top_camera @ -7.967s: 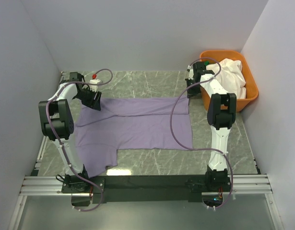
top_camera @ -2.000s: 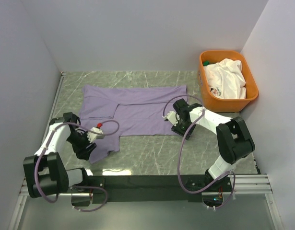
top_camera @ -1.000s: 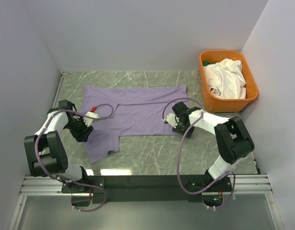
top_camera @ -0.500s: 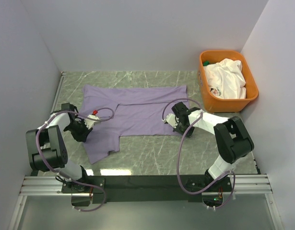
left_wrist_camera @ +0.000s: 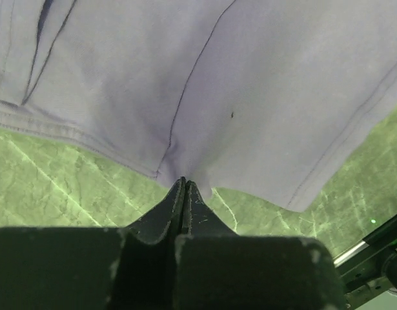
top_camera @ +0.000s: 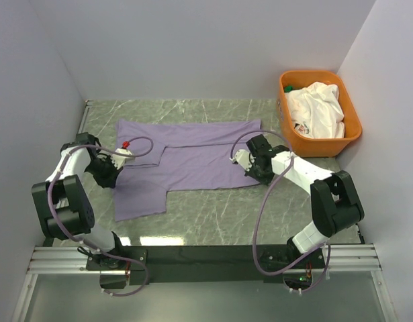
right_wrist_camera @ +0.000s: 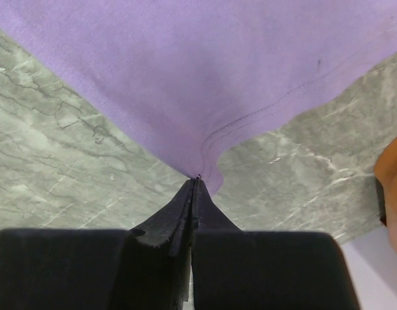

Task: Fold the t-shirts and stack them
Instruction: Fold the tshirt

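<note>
Both grippers clenched on edges of the lavender shirt (top_camera: 193, 161), which lies spread on the table (top_camera: 219, 218).

The left gripper (left_wrist_camera: 184, 183) has its jaws closed on the shirt's left edge. In its wrist view the cloth puckers into a small peak right at the fingertips, with green-veined marble showing on either side. The right gripper (right_wrist_camera: 195, 180) is pinched tight on the shirt's near right corner, where the hem bunches into a point between the jaws. From above, the shirt stretches across the middle of the table between the two arms, with one flap reaching toward the near edge on the left. The white shirt (top_camera: 318, 107) sits crumpled in the orange tub (top_camera: 315, 147) at the far right corner, apart from the lavender one.
</note>
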